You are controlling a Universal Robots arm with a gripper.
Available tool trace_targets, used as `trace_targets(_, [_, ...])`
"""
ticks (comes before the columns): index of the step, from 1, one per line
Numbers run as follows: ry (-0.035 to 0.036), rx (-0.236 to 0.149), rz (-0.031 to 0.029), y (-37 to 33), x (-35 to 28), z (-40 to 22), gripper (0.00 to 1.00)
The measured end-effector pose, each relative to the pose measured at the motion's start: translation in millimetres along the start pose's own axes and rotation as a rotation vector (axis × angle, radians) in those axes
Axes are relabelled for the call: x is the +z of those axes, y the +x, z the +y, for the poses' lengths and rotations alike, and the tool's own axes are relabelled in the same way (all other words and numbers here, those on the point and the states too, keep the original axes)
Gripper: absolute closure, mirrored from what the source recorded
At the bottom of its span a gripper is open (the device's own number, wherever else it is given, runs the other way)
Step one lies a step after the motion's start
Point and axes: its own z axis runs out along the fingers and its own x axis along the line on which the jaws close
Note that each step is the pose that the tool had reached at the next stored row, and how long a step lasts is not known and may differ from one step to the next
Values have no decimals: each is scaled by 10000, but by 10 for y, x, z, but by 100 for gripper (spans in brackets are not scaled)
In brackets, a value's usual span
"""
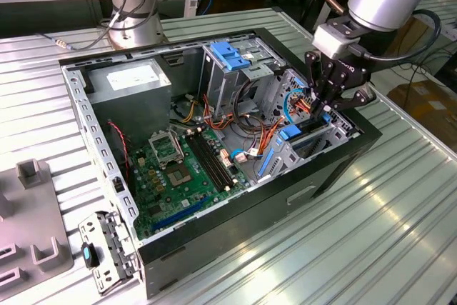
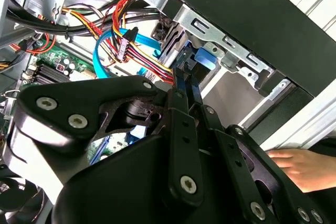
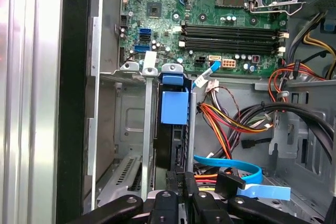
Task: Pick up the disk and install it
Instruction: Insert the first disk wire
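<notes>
The disk stands on edge in the drive bay at the open computer case's side wall, its blue carrier frame facing up out of the slot. In the exterior view the disk sits low in the bay on the exterior view's right. My gripper hangs over it. In the second wrist view its two thin fingers run side by side with almost no gap, and their tips end at the disk's blue edge. The gripper is shut, with its tips at the disk's far end in the exterior view.
Red, yellow and blue cables crowd the space beside the bay. The motherboard, a grey box and a metal cage with a blue handle fill the case. A person's hand rests outside the case wall.
</notes>
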Motion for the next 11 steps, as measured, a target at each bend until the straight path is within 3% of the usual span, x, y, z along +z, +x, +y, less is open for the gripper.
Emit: trace_targets(11, [0, 14, 1, -2, 45, 4, 83])
